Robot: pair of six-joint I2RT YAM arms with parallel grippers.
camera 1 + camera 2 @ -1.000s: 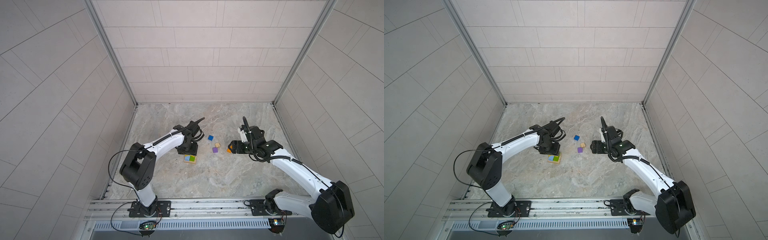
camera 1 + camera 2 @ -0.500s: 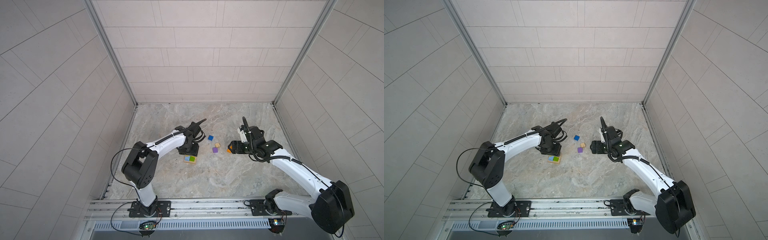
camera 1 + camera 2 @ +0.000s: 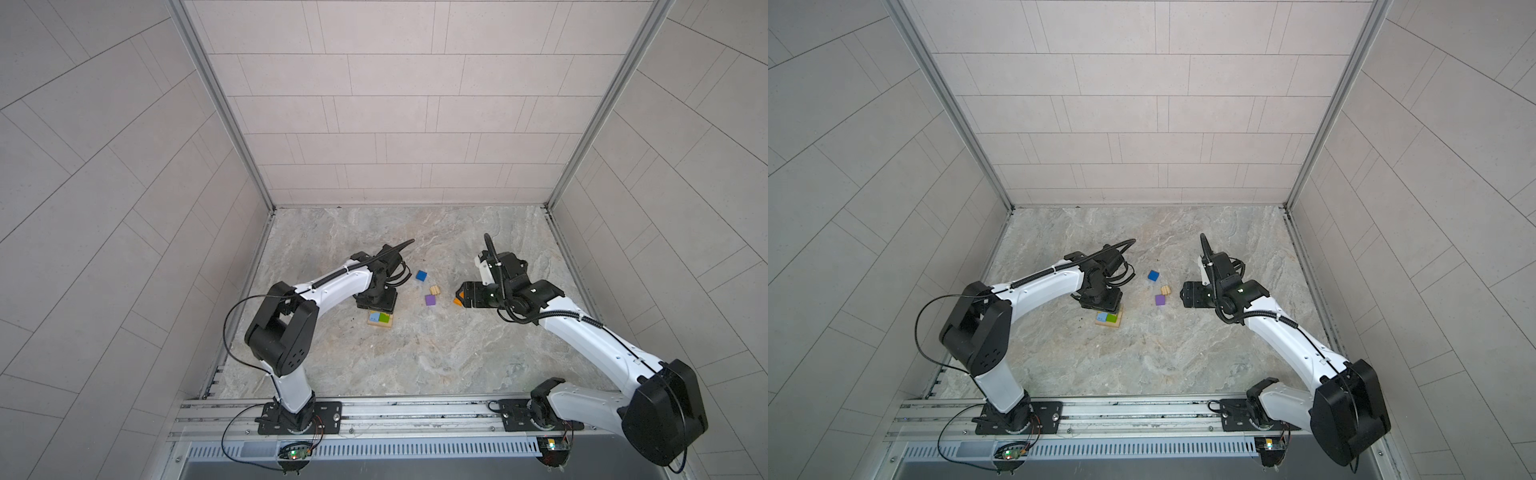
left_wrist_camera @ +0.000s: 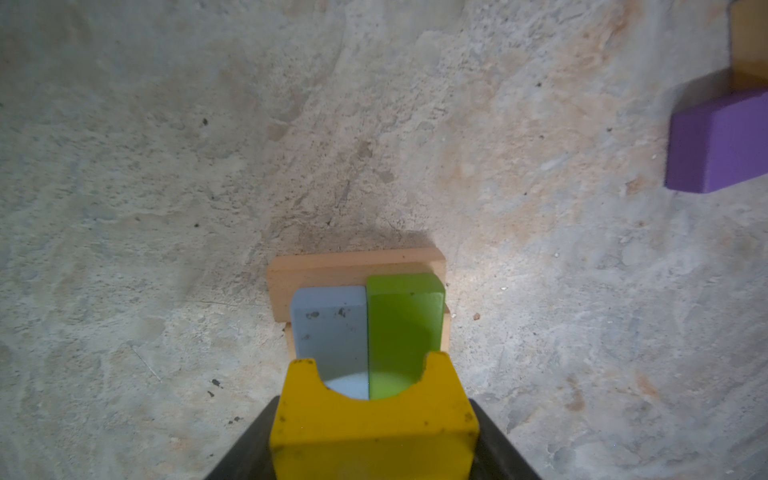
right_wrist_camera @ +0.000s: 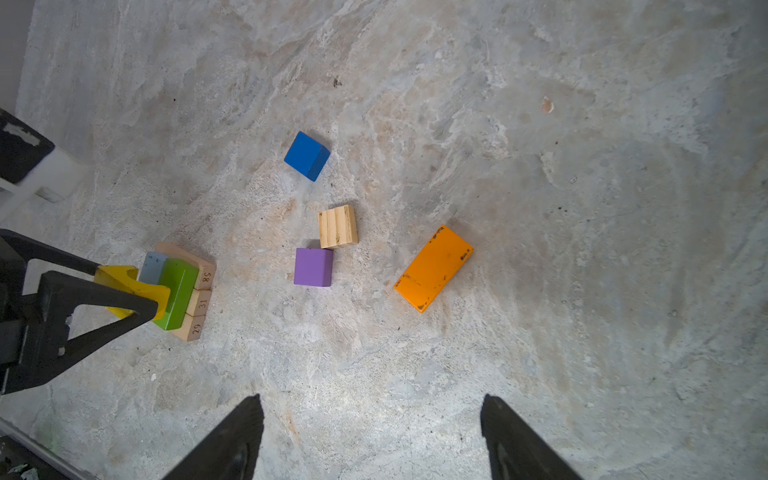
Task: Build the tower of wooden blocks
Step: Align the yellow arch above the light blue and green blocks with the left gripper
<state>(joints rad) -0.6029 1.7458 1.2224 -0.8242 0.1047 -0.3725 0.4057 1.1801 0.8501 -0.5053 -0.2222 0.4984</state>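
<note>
Claw update: the left claw [image 5: 126,289] is pinched partway shut on the yellow block [image 4: 374,419]. It's holding it right over the light-blue bar [image 4: 330,328] and green bar [image 4: 405,320], which lie side by side across the tan bars [image 5: 203,291]. Can't tell if the yellow one is touching them yet.

Compared with a second ago, pretty much nothing has moved. The left arm has only crept a hair, so my guess is it's lining up the third layer and hasn't let go.

Meanwhile the right claw [image 5: 372,401] hangs wide open and empty over the table [image 5: 582,124], near the orange bar [image 5: 433,268]. The purple cube [image 5: 313,267], tan block [image 5: 337,226] and dark-blue cube [image 5: 306,156] lie loose between the arms.
</note>
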